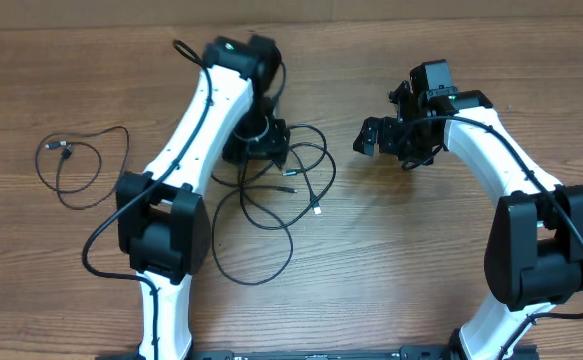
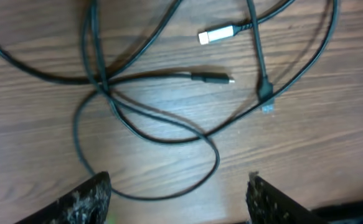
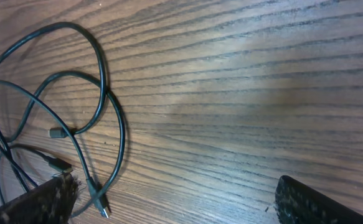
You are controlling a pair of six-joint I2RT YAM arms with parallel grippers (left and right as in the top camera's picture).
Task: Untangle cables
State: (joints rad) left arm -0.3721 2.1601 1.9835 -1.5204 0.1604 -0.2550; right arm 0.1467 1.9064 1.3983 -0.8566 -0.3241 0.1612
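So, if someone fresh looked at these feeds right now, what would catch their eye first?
The knot of thin black cables in the middle of the table, loops crossing and a silver plug poking out, with the left gripper open just above it. Next, one lone cable lying apart, coiled at the far left. The right gripper hangs open over bare wood, to the tangle's right.

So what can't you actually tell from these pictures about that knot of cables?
- How many cables are tangled: overhead, the left arm covers part of the knot, and the crossings are too thin to follow.
- Where the loops lead: in both wrist views cables run off the picture's edges.
- What kind the plugs are: too small overhead, blurred in the left wrist view.
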